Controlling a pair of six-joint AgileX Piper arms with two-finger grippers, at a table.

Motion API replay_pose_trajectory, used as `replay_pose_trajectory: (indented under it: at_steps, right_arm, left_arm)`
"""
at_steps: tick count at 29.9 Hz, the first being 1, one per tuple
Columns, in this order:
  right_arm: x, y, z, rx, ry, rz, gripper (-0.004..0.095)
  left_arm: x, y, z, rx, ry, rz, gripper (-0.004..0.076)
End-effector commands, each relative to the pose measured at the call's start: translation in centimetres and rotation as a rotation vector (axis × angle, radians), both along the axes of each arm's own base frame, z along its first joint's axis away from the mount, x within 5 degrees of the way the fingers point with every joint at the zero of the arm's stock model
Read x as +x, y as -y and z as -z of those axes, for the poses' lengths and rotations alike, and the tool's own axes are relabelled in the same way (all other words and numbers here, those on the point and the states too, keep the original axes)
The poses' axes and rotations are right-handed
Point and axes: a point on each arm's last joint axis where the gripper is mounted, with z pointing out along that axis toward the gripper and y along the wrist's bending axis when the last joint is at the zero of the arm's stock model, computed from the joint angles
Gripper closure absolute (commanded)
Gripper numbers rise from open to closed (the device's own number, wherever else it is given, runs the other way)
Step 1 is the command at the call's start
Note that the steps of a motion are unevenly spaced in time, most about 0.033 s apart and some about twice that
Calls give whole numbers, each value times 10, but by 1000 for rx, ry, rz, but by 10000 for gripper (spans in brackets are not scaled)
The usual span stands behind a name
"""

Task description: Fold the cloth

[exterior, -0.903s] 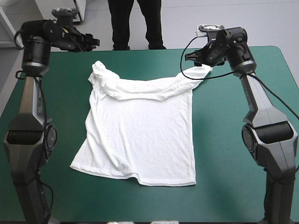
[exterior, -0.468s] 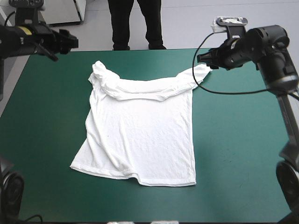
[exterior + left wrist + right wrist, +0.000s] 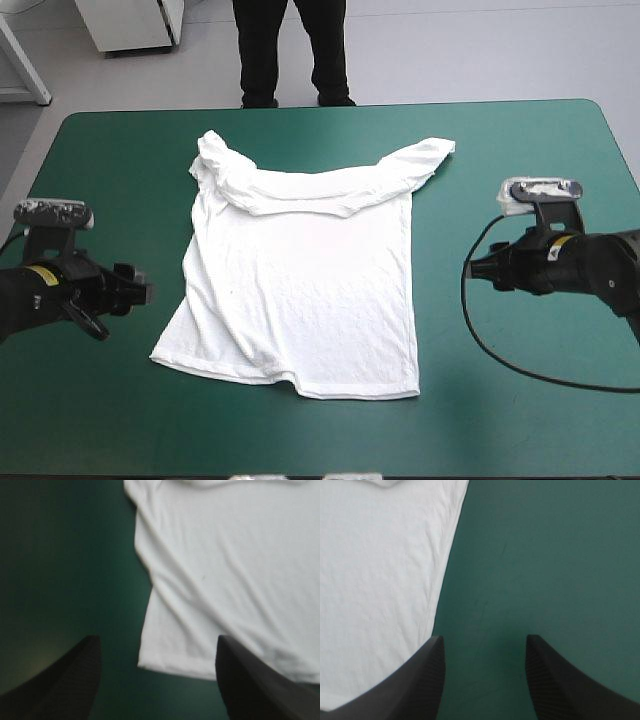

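Observation:
The white T-shirt lies spread flat on the teal-green cover, hem toward the near edge. Its top part is folded down in a rumpled band, with one sleeve end pointing far right. My left gripper is raised beside the shirt's left edge, open and apart from it. In the left wrist view, the left gripper has the T-shirt's hem corner ahead of it, between the fingers. My right gripper is to the right of the shirt, open. The right gripper is over cover, with the T-shirt's side edge ahead and beside it.
A wide band of teal-green cover shows on each side of the T-shirt and along the near edge. The table's far edge lies a little beyond the folded band.
Both arms have swung from the table's far corners down to the shirt's sides. The right gripper, earlier at the far-right sleeve, has left it lying on the table.

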Motion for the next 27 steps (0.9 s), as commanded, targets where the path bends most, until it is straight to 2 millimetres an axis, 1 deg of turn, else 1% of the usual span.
replay_pose_trajectory:
  at_steps: [1, 4, 6, 13, 17, 20, 24, 27]
  right_arm:
    - [-16, 2, -2, 34, 49, -3, 440]
    - [-21, 3, 1, 31, 22, -6, 444]
    - [-21, 3, 1, 30, 18, -6, 444]
    - [-20, 3, 1, 33, 21, -4, 445]
    - [-20, 3, 1, 33, 21, -4, 474]
    - [-20, 3, 1, 32, 21, -2, 486]
    - [-20, 3, 1, 37, 19, 5, 486]
    - [-20, 3, 1, 38, 19, 7, 487]
  left_arm:
    - [-5, -6, 14, 41, -51, -53, 252]
    - [1, -5, 33, 38, -142, -52, 252]
    - [9, -5, 48, 38, -196, -53, 252]
    - [42, -2, 97, 33, -340, -52, 252]
    - [59, -3, 111, 46, -347, -54, 253]
    - [70, -4, 124, 62, -390, -55, 253]
    - [78, -2, 144, 56, -432, -49, 285]
    - [75, -2, 162, 55, -451, -50, 304]
